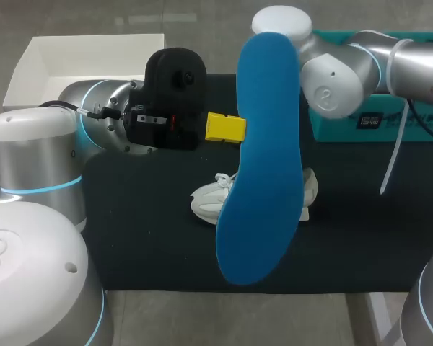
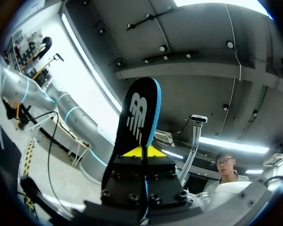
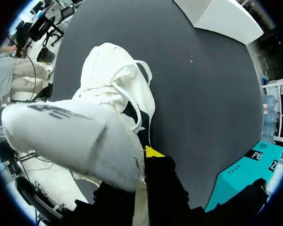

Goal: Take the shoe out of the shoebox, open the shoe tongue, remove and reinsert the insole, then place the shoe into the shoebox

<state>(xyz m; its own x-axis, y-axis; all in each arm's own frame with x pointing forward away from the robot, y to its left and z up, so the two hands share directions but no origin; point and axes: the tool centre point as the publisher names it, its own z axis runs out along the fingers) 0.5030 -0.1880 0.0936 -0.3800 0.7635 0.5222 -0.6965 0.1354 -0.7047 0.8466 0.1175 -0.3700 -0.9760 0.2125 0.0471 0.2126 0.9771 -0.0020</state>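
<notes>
My left gripper (image 1: 225,127) holds a blue insole (image 1: 263,158) up high over the table, shut on its edge. In the left wrist view the insole (image 2: 139,117) shows its black upper face, standing upright between the yellow tips of the left gripper (image 2: 142,151). The white shoe (image 1: 208,200) lies on the black mat, mostly hidden behind the insole. My right arm (image 1: 339,76) comes in above it, with its gripper hidden there. In the right wrist view the right gripper (image 3: 148,155) is shut on the shoe's tongue (image 3: 70,136), pulled back from the shoe (image 3: 115,80).
An open white shoebox (image 1: 94,58) stands at the back left, off the black mat (image 1: 144,238). A teal box (image 1: 361,126) sits at the back right, under my right arm. The white shoebox (image 3: 217,19) and the teal box (image 3: 245,165) also show past the shoe.
</notes>
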